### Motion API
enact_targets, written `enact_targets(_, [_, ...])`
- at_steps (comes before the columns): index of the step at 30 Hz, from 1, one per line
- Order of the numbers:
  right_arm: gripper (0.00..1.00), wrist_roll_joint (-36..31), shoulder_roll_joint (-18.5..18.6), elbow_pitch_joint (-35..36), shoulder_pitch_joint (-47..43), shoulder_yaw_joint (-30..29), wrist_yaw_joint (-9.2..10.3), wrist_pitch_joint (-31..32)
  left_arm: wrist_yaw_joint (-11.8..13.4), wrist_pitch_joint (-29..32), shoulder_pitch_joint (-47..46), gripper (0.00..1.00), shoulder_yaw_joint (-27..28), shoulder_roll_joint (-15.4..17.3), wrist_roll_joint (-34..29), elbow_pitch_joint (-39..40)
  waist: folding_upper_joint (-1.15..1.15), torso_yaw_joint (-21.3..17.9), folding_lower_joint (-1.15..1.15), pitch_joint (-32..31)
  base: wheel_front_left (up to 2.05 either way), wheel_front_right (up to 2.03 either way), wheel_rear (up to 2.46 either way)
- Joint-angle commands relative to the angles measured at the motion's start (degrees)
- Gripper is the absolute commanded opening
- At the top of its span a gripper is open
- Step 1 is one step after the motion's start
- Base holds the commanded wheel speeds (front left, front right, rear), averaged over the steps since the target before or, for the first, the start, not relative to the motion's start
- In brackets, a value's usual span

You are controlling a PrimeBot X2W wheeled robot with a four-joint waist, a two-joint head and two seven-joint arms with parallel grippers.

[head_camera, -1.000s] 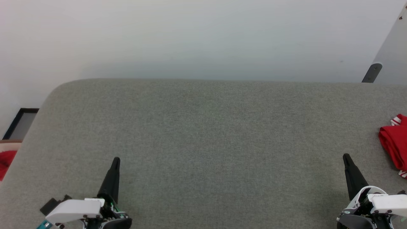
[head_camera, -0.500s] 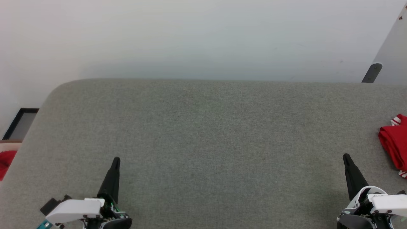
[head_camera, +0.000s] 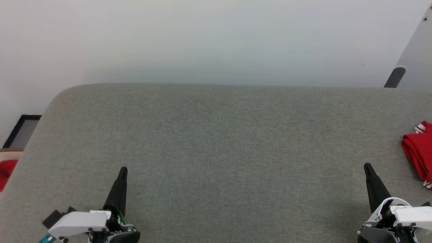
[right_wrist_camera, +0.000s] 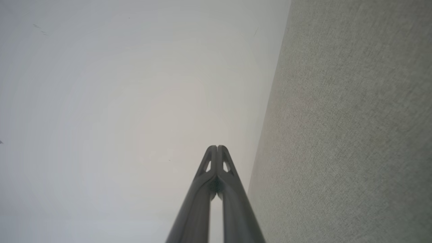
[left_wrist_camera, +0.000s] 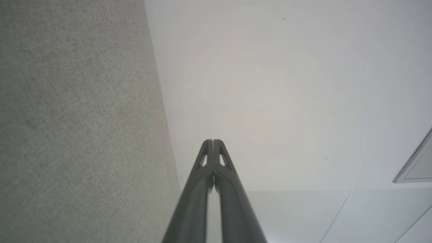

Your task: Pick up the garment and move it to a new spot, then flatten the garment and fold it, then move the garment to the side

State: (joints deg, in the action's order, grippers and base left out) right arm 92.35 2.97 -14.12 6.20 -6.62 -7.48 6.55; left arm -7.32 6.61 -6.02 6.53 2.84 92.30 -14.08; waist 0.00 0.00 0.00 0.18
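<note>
Both hands were seen closed tight and empty: the left hand (head_camera: pixel 123 169) at the near left of the grey tabletop (head_camera: pixel 219 141), the right hand (head_camera: pixel 367 166) at the near right. The garment (head_camera: pixel 417 152) was found folded at the tabletop's right side, near the right hand, partly cut off by the frame. It was judged soft, light and limp; a pinch on a thick fold or the striped trim was favoured.

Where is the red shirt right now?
In the head view, the red shirt lies at the far right edge of the grey table, beyond and right of the right gripper.
</note>
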Motion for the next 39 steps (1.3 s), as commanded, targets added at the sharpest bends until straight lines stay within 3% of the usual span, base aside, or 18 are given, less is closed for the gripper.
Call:
enact_targets(1, [0.00,0.1,-0.2,0.0,0.2,0.2,-0.02,0.0,-0.3,0.1,-0.6,0.00,0.1,0.0,0.2,-0.1,0.00,0.0,0.00,0.0,0.00,0.00,0.00])
enact_targets(39, [0.00,0.1,-0.2,0.0,0.2,0.2,-0.02,0.0,-0.3,0.1,-0.6,0.00,0.1,0.0,0.2,0.0,0.00,0.0,0.00,0.0,0.00,0.00,0.00])
